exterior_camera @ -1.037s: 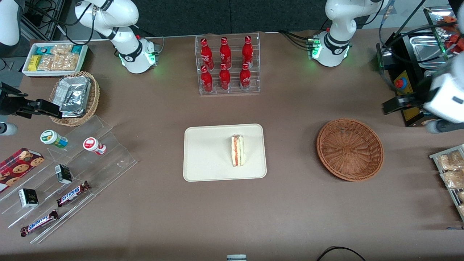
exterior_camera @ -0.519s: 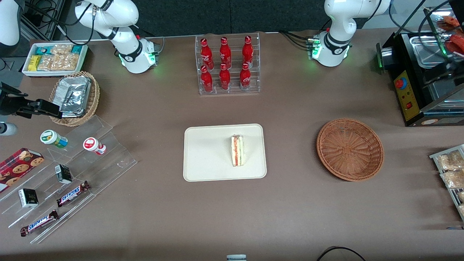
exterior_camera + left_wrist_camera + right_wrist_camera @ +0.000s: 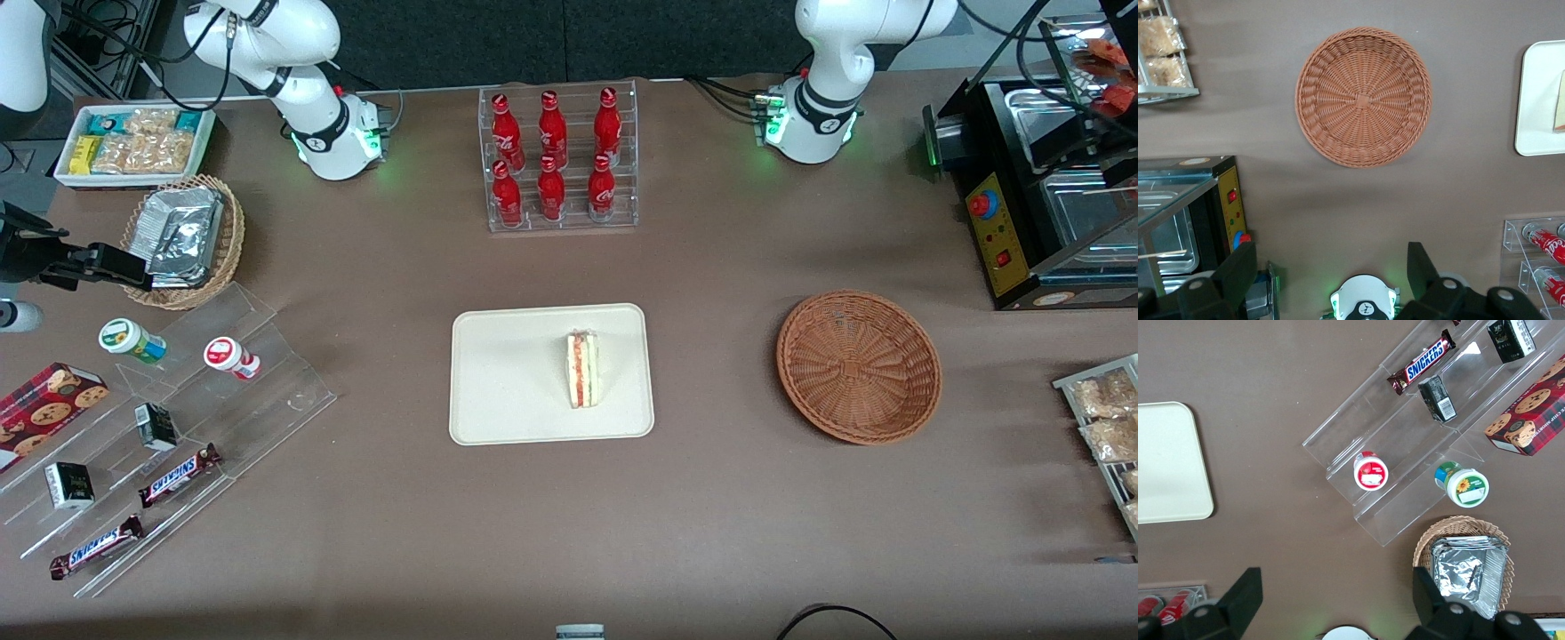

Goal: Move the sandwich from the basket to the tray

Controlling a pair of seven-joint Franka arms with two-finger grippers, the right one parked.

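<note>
The sandwich lies on the cream-beige tray in the middle of the table, its red and green filling edge facing up. The reddish-brown wicker basket stands beside the tray toward the working arm's end, with nothing in it. The left gripper is partly in the front view, at its right edge; in its wrist view it is open and holds nothing, high above the table over its own arm base. That view looks down on the basket, the tray's edge and a sliver of the sandwich.
A clear rack of red bottles stands farther from the camera than the tray. A black appliance and a wire rack of snack packets are at the working arm's end. A tan foil-packet basket and an acrylic snack stand are at the parked arm's end.
The left arm's wrist, seen at the front view's edge near the black appliance one second ago, has moved out of that view. The sandwich, tray and basket have not moved.
</note>
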